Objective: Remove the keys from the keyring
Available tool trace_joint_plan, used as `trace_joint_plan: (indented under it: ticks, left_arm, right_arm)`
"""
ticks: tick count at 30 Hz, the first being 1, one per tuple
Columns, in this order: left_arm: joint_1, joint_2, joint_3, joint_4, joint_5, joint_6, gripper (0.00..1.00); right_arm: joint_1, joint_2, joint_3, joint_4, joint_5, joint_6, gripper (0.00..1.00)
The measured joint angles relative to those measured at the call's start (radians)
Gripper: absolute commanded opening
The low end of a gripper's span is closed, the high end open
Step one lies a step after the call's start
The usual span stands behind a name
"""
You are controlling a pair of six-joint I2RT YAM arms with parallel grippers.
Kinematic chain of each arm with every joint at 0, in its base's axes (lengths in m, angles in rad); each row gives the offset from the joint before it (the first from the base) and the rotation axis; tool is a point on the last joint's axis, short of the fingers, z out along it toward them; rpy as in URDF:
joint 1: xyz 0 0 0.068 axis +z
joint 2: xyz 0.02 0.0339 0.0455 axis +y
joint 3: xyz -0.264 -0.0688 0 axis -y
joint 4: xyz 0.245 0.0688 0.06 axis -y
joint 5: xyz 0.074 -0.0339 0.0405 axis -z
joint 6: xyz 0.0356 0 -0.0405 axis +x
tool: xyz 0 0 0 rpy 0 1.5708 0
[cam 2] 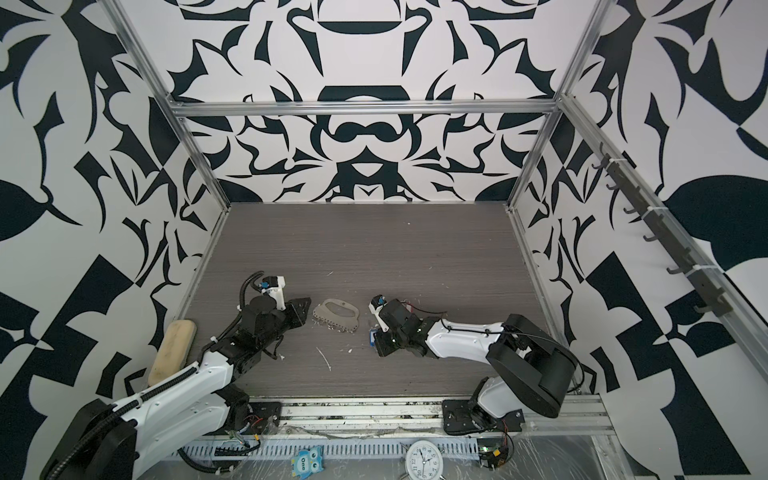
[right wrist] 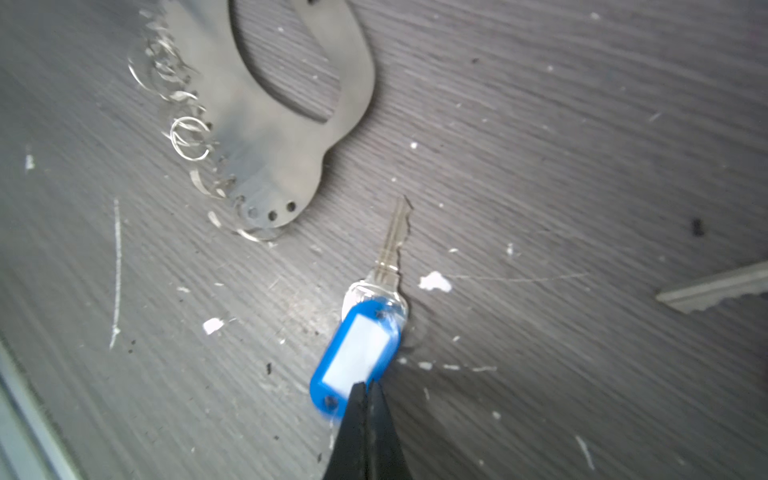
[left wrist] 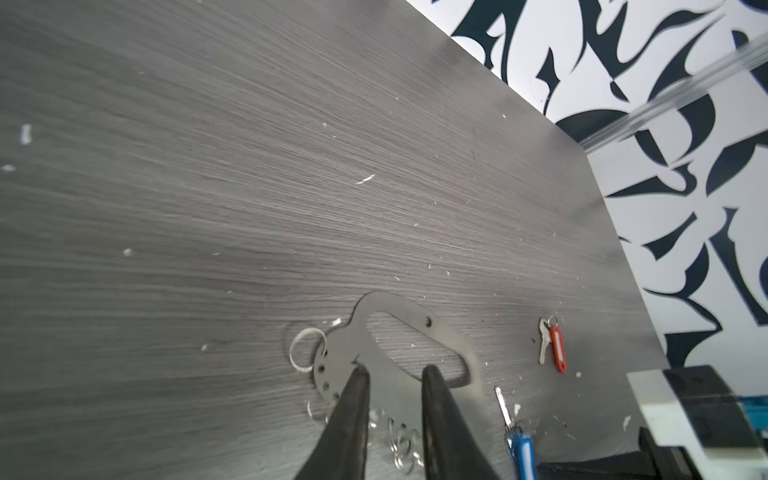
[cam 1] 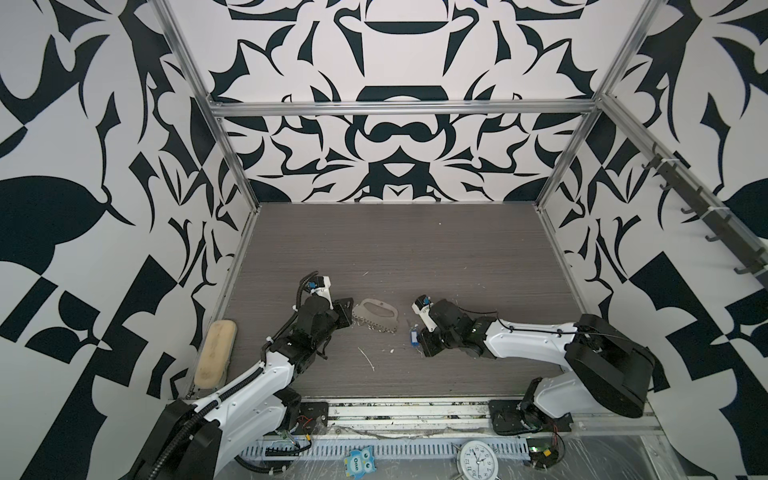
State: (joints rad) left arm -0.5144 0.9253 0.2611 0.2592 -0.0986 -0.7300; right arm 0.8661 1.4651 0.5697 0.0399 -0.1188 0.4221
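The keyring (cam 1: 378, 314) (cam 2: 336, 314), a flat silver plate with an oblong slot, lies on the grey table with small silver rings (right wrist: 189, 137) along its holed edge. My left gripper (left wrist: 395, 374) is open, its two black fingers apart over the plate's (left wrist: 345, 353) holed edge. The blue-tagged key (right wrist: 357, 353) (left wrist: 521, 451) (cam 1: 413, 336) lies apart from the plate. My right gripper (right wrist: 365, 384) is shut, its tips touching the tag's near end. The red-tagged key (left wrist: 559, 347) lies further off on the table, free of the plate.
A beige oblong pad (cam 1: 216, 353) leans at the table's left edge. White scraps (cam 1: 365, 359) dot the tabletop. A clock (cam 1: 477, 459) and a blue owl figure (cam 1: 359, 459) sit beyond the front rail. Patterned walls with aluminium posts enclose the table.
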Motion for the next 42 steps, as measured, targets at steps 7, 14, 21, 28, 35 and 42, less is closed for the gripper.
trace_joint_plan:
  ticks: [7,14,21,28,35,42]
  left_arm:
    - [0.01,-0.114,-0.005,-0.03,-0.015,-0.017,0.53]
    - [0.011,-0.253,0.018,-0.123,-0.018,-0.004,1.0]
    - [0.01,-0.364,0.122,-0.151,-0.017,0.05,0.99]
    - [0.01,-0.325,0.256,-0.147,-0.144,0.138,1.0]
    - [0.022,-0.119,0.338,-0.09,-0.415,0.373,1.0]
    - [0.253,0.146,0.337,-0.01,-0.492,0.512,1.0]
  right_arm:
    - [-0.012,-0.003,0.018,-0.013,0.046,0.01,0.42]
    - [-0.012,-0.219,0.022,-0.044,0.114,-0.013,0.63]
    - [-0.012,-0.556,0.021,-0.051,0.266,-0.058,0.68]
    - [-0.012,-0.761,0.013,-0.067,0.459,-0.088,0.97]
    - [-0.014,-0.818,0.008,-0.118,0.623,-0.076,0.99]
    - [-0.014,-0.838,-0.021,-0.119,0.763,-0.081,0.99]
